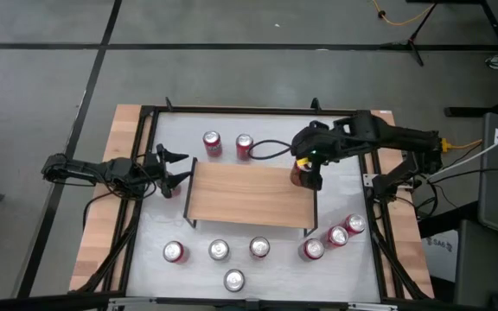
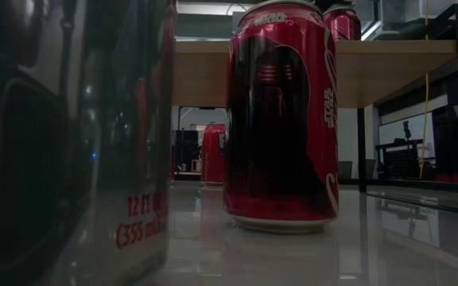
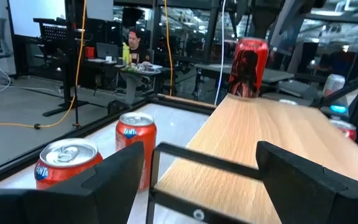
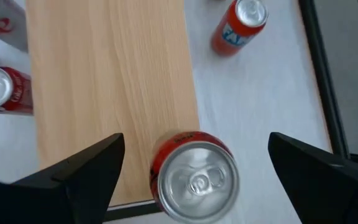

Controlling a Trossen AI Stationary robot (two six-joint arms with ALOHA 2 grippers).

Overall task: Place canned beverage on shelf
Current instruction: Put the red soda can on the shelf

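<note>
The shelf (image 1: 249, 194), a light wooden plank on thin black legs, stands mid-table. A red can (image 1: 299, 175) stands upright on its base at the plank's far right corner. It also shows in the right wrist view (image 4: 194, 177) and the left wrist view (image 3: 248, 67). My right gripper (image 4: 196, 142) is open above this can, pointing down, one finger on either side of it and apart from it. My left gripper (image 1: 178, 168) is open and empty at the shelf's left end, pointing level along the plank (image 3: 260, 143).
Two cans (image 1: 212, 143) (image 1: 244, 144) stand behind the shelf. Several more stand in front (image 1: 219, 250) and at the front right (image 1: 336, 235). One can (image 2: 281, 119) stands close before the low camera. A black frame (image 1: 150, 130) rims the table. A person (image 3: 132, 43) sits in the room beyond.
</note>
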